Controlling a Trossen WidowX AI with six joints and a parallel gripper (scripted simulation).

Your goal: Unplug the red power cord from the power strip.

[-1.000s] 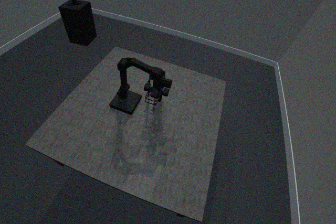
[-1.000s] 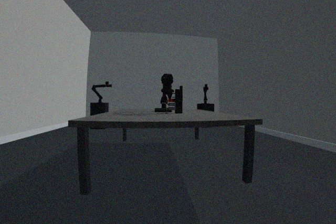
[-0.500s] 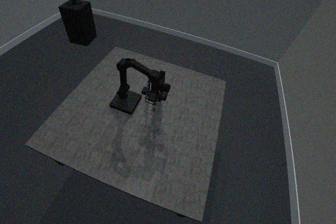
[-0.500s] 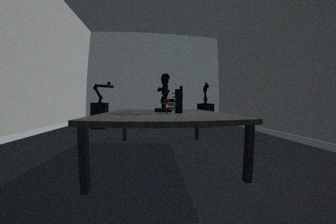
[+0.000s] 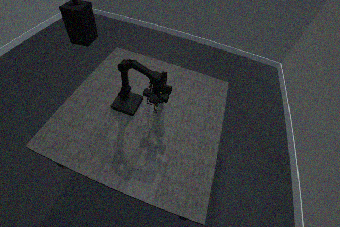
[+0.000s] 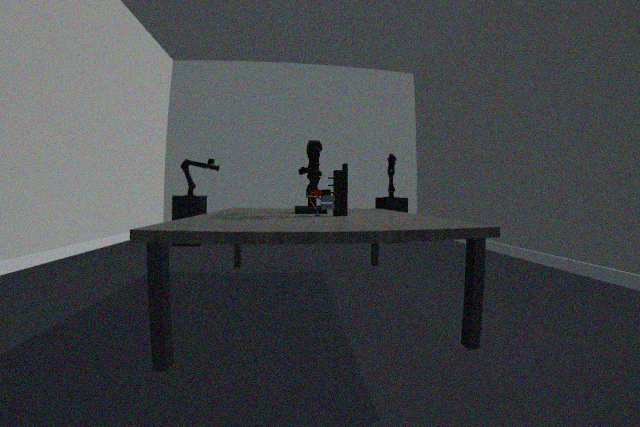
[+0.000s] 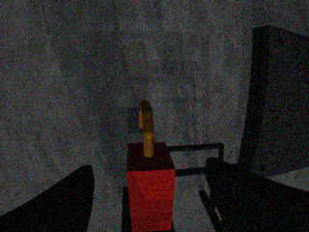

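The red plug [image 7: 151,195] [image 6: 317,193] stands between the fingers of my gripper [image 7: 150,170]. The fingers are spread, with a gap on both sides of the plug. In the top view the gripper [image 5: 155,102] is low over the table, and the plug is not clear there. The orange cord [image 7: 149,145] [image 6: 312,201] comes out of the plug and hangs toward the table. I cannot make out the power strip surely, nor the plug's prongs; dark parts show behind and beside the plug's lower end.
A dark upright panel [image 7: 282,101] [image 6: 339,192] stands close on the gripper's right in the wrist view. Thin black wire hooks [image 7: 195,147] reach from the panel's side toward the plug. A pale grey block [image 6: 326,200] is beside the panel. All is on the grey table [image 5: 90,136].
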